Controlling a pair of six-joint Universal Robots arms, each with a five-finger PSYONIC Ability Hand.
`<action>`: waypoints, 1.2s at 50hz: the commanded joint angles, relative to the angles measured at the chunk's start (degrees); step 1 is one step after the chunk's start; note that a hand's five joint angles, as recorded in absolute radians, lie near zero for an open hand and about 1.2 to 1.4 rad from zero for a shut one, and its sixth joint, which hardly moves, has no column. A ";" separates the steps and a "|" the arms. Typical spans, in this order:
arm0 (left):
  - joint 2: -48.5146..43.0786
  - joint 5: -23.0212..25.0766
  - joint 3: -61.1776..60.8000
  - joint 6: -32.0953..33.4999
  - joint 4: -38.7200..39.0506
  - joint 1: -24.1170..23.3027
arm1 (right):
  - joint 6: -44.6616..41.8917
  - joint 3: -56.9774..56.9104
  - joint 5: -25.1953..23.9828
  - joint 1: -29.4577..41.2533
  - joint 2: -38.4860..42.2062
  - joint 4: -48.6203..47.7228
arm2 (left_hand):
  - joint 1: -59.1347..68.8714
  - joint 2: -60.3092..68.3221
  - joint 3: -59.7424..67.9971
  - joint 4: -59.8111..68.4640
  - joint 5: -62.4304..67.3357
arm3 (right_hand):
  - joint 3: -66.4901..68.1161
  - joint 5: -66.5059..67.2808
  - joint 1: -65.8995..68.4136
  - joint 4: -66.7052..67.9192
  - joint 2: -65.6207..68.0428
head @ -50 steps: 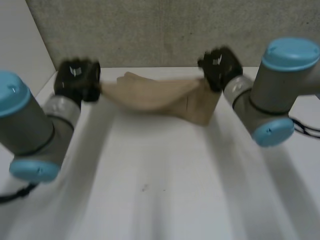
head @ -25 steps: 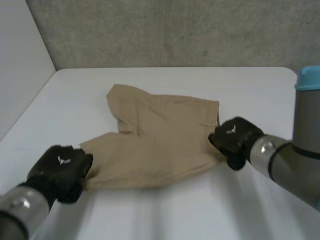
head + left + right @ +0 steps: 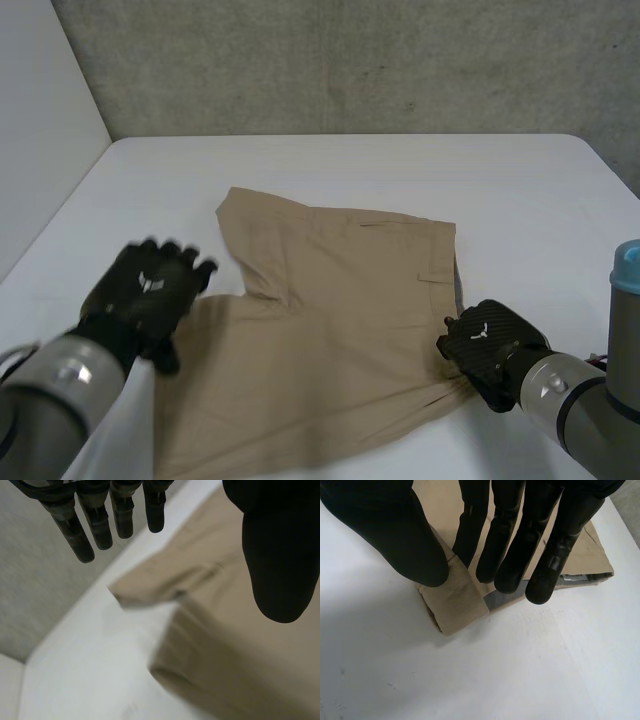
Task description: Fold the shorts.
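while the tan cloth shorts (image 3: 330,330) lie spread flat across the middle of the white table (image 3: 400,170), the robot's left hand (image 3: 148,290) hangs at the left of the frame in the head view, just beside the outer edge of the nearer leg. its fingers (image 3: 100,520) are straight and spread, the thumb stands well apart from them, and they hold nothing. in the left wrist view the cloth lies under the thumb and palm, with bare table beneath the fingertips.

one leg of the shorts points toward the upper left of the frame's centre and ends in a sharp corner. the other leg runs down toward the lower left, reaching the bottom edge. the notch between the two legs sits just right of the left hand. the waistband (image 3: 458,300) runs down the right side of the garment.

at the lower right of the frame the right hand (image 3: 488,350) rests at the nearer end of that waistband. in the right wrist view its fingers (image 3: 505,540) are straight and slightly fanned, the thumb set apart. the ribbed waistband corner lies flat on the table at their tips and is not gripped. a strip of grey lining shows inside the waist opening beside it. behind the table stands a grey concrete wall (image 3: 350,60).
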 commanded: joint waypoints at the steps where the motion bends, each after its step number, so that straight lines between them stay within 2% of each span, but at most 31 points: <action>1: -13.27 8.10 9.72 -0.12 13.62 1.28 | 1.24 1.06 -0.12 0.34 0.30 -1.13 | 9.60 8.78 8.76 9.08 9.40 | 11.70 13.30 25.82 11.61 12.66; 3: -17.91 11.34 13.66 -0.38 15.20 1.72 | 1.50 1.41 -0.12 0.52 0.57 -1.83 | 11.46 10.64 10.62 10.94 11.25 | 11.70 13.30 25.82 11.61 12.66; 8: -28.30 15.23 23.07 -0.29 15.30 2.60 | 1.50 2.11 -0.04 0.69 1.62 -3.33 | 17.01 16.19 16.17 16.49 16.81 | 11.70 13.30 25.82 11.61 12.66; 15: -41.65 15.49 35.20 1.46 14.60 2.95 | 1.50 2.38 -0.04 0.52 2.50 -4.30 | 24.23 23.41 23.38 23.70 24.02 | 11.70 13.30 25.82 11.61 12.66; 25: -50.54 13.91 43.56 9.46 8.97 3.56 | 1.50 2.29 -0.04 -0.01 3.55 -5.09 | 30.64 29.82 29.79 30.11 30.43 | 11.70 13.30 25.82 11.61 12.66; 26: -50.90 13.48 43.83 9.81 8.53 3.74 | 1.50 2.20 -0.04 -0.01 3.82 -5.09 | 33.65 32.83 32.80 33.12 33.44 | 11.70 13.30 25.82 11.61 12.66; 30: -51.25 10.31 44.18 10.26 7.65 4.79 | 1.50 2.11 -0.04 -0.10 4.34 -5.09 | 64.22 63.40 63.37 63.69 64.01 | 11.70 13.30 25.82 11.61 12.66; 31: -51.25 8.65 44.01 10.26 7.74 4.88 | 1.50 2.11 -0.04 -0.10 4.43 -5.09 | 65.93 65.11 65.09 65.41 65.73 | 11.70 13.30 25.82 11.61 12.66; 39: -48.19 -3.29 41.03 9.38 7.65 4.27 | 1.41 2.03 0.05 -0.10 4.96 -5.62 | 65.95 65.13 65.10 65.42 65.74 | 11.70 13.30 25.82 11.61 12.66; 42: -47.04 -6.29 38.92 8.85 7.65 4.53 | 1.50 2.11 0.14 -0.10 4.96 -5.62 | 65.95 65.13 65.10 65.42 65.74 | 11.70 13.30 25.82 11.61 12.66; 49: -46.33 -8.59 36.80 6.04 6.86 4.44 | 1.41 2.11 0.05 -0.10 4.87 -5.53 | 65.95 65.13 65.10 65.42 65.74 | 11.70 13.30 25.82 11.61 12.66; 53: -44.66 -8.50 35.57 3.84 6.68 4.53 | 1.41 2.20 0.14 -0.10 4.87 -5.61 | 38.10 37.28 37.25 37.57 37.89 | 11.70 13.30 25.82 11.61 12.66; 60: -40.09 -7.62 34.69 -0.37 6.77 4.71 | 1.41 2.29 0.05 -0.01 4.87 -5.53 | 34.18 33.36 33.33 33.65 33.97 | 11.70 13.30 25.82 11.61 12.66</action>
